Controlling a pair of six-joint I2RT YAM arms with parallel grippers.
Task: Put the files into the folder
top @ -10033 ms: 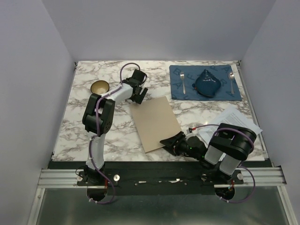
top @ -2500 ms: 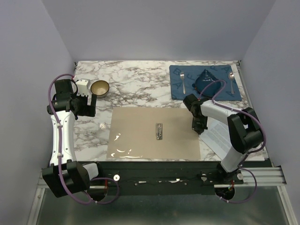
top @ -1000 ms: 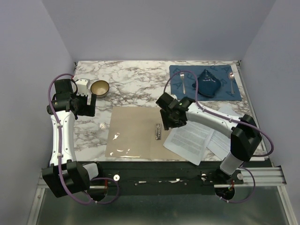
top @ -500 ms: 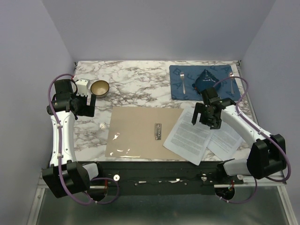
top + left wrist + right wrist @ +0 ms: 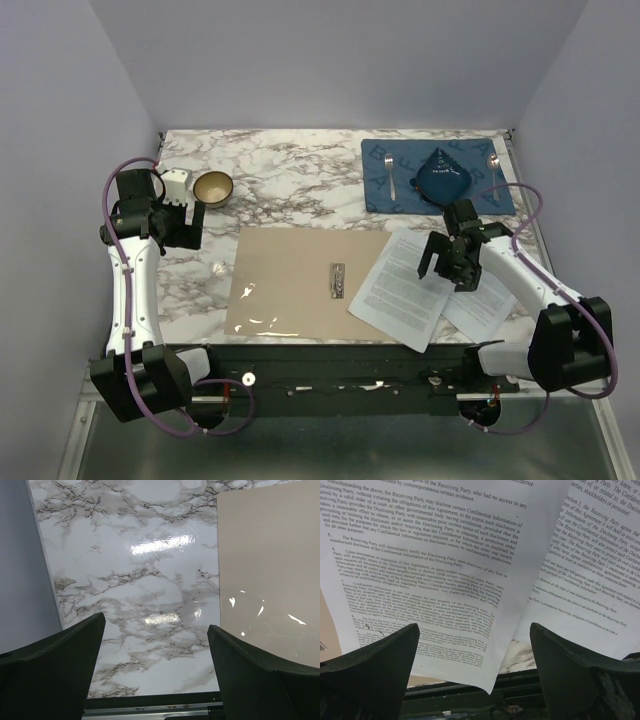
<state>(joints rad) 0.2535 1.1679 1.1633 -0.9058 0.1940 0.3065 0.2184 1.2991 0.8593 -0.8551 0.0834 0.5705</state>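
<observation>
Folder (image 5: 300, 285) open at near edge of bench (image 5: 290, 180) — printed files (image 5: 400, 290) overlap its right edge; our left tool (image 5: 155, 622) and right tool (image 5: 475, 625) gape empty.

Lab test booth: plain walls (image 5: 330, 60), aluminium rail (image 5: 130, 378), marble-look tabletop (image 5: 300, 180)
</observation>
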